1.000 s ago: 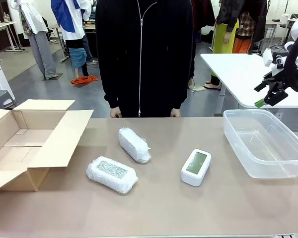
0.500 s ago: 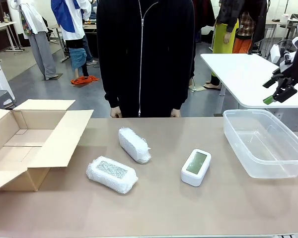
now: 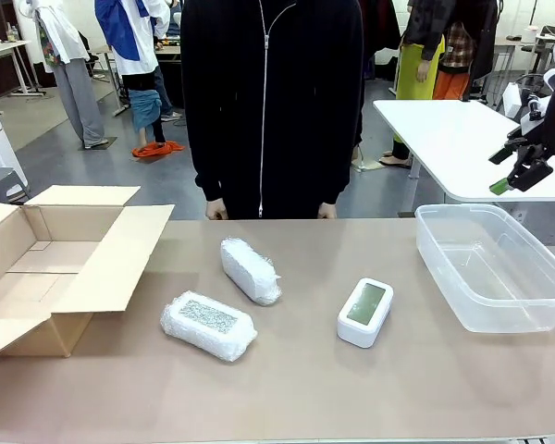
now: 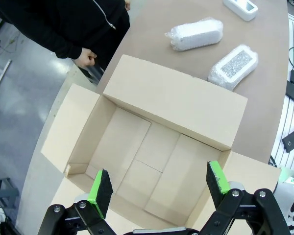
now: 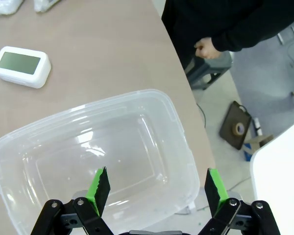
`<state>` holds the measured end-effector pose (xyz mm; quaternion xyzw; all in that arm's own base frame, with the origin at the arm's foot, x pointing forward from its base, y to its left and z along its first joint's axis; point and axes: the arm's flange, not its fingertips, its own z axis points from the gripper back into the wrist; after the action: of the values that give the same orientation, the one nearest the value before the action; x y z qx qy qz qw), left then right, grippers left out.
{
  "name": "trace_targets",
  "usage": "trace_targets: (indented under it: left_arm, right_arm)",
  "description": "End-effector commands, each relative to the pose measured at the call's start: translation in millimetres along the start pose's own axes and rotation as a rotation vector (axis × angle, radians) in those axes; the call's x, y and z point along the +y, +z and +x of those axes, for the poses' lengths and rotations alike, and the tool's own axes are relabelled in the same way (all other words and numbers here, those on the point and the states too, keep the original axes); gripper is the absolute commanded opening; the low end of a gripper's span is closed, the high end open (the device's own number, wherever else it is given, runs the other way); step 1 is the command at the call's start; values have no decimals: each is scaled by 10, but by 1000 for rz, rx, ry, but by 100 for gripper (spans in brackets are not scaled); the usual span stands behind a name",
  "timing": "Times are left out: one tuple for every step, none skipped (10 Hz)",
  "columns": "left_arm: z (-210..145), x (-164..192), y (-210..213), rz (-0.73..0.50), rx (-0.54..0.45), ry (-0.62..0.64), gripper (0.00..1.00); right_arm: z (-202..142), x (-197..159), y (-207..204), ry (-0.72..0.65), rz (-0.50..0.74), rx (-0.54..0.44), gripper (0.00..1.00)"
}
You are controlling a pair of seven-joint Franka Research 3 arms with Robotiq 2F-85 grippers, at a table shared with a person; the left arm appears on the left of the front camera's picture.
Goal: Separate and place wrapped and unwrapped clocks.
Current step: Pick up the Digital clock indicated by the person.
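Both arms are held clear of the work, and nothing is gripped. The left gripper [image 4: 159,181] hangs with its green pads spread wide above the open cardboard box [image 3: 120,254], which sits at the table's [image 3: 305,398] left end with its flaps folded out and its bare floor showing between the fingers in the left wrist view. The right gripper [image 5: 156,183] is likewise spread wide and holds nothing, poised above the clear plastic bin [image 3: 439,254] at the table's right end; in the front view it shows high near the right edge, well above the bin's rim. The three clocks lie on the tan tabletop between box and bin. The speckled bubble-wrapped clock [image 3: 208,325] lies left of centre, nearest the robot, its grey speckled face turned up, just beside the box's right flap but apart from it. The plain bubble-wrapped clock [image 3: 251,270] lies just behind it, angled, and the two bundles are near each other without touching. The bare white clock [image 3: 365,313] rests right of centre with its pale grey-green screen facing up, near the bin but apart from it. A person [image 3: 268,102] in a black zip jacket stands at the far edge, one hand [image 3: 215,210] and the other hand [image 3: 326,210] resting at the table's rim.
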<state>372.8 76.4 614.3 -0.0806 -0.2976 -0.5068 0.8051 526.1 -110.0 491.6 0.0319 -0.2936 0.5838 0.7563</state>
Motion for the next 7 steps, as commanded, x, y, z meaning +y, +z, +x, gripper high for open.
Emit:
trace_targets:
  left_arm:
    - [-5, 3, -5, -4, -4, -1, 100]
    - [-5, 3, -5, -4, -4, -1, 100]
    - [-5, 3, -5, -4, -4, -1, 100]
    - [-5, 3, -5, -4, -4, -1, 100]
    - [-5, 3, -5, -4, -4, -1, 100]
    - [-5, 3, -5, -4, -4, -1, 100]
    - [-5, 3, -5, -4, -4, -1, 100]
  right_arm:
    - [-15, 3, -1, 3, 3, 0, 100]
    - [-15, 3, -1, 3, 3, 0, 100]
    - [-15, 3, -1, 3, 3, 0, 100]
    - [-15, 3, -1, 3, 3, 0, 100]
    - [-15, 3, -1, 3, 3, 0, 100]
    - [-15, 3, -1, 3, 3, 0, 100]
    - [-15, 3, -1, 3, 3, 0, 100]
